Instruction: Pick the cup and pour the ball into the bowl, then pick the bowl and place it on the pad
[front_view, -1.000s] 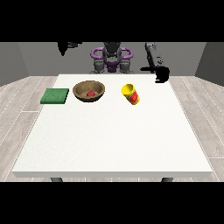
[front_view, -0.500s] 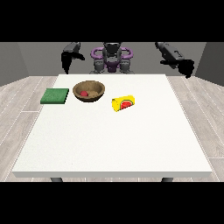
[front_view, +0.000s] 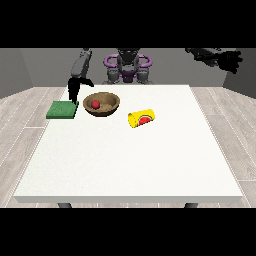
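On the white tabletop (front_view: 130, 165), the yellow cup (front_view: 141, 119) is lying discarded; the hand at the view's left (front_view: 75, 86) is being lowered toward the bowl (front_view: 102, 104) holding the ball (front_view: 95, 104), fingers unreadable.

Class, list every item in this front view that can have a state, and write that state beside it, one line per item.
Yellow cup: lying on its side on the table, empty, held by no hand.
Red ball: inside the bowl.
Wooden bowl: upright on the table, beside the pad, not on it.
Green pad: flat, nothing on it.
Hand at the view's left: hanging above the pad, holding nothing.
Hand at the view's right: raised off the table, holding nothing.
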